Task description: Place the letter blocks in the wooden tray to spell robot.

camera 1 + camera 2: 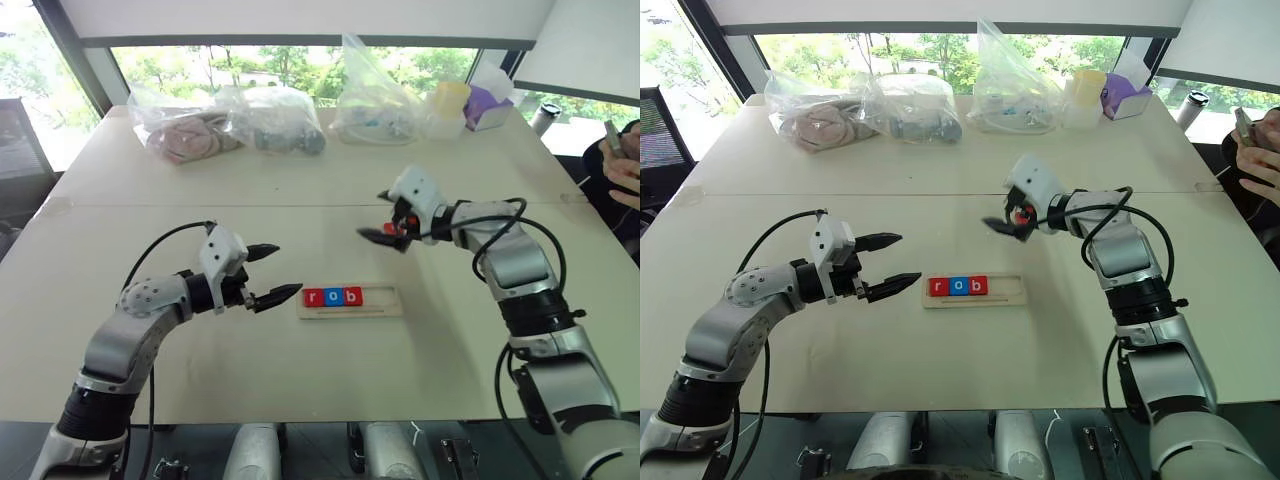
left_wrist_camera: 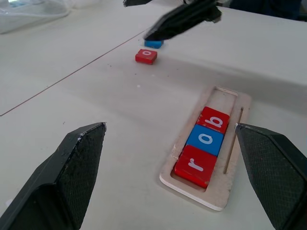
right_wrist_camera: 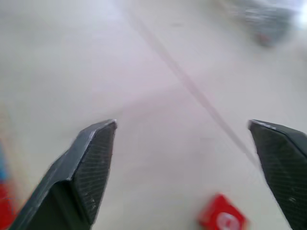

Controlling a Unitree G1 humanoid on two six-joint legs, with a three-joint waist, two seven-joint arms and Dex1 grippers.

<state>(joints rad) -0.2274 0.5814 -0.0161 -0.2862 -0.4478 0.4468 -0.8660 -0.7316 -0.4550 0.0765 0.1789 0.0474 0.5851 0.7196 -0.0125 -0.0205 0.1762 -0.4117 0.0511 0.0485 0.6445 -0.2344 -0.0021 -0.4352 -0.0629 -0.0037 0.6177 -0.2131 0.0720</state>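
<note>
With 3 letter blocks (image 1: 333,296) sitting in the wooden tray (image 1: 385,301), 2 loose tiles (image 2: 146,56) are lying toward the bench's far edge, nearest the released, empty right claw (image 1: 384,214); the left claw (image 1: 272,273) is hanging open.

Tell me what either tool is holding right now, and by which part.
Nothing is held. The left tool and right tool are both open and empty. Two loose blocks lie on the table; three sit in the tray.

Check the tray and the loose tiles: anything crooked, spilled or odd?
Nothing stands out. The r, o and b tiles lie flat and in line in the wooden tray. Two loose tiles, red and blue, rest flat on the table.
</note>
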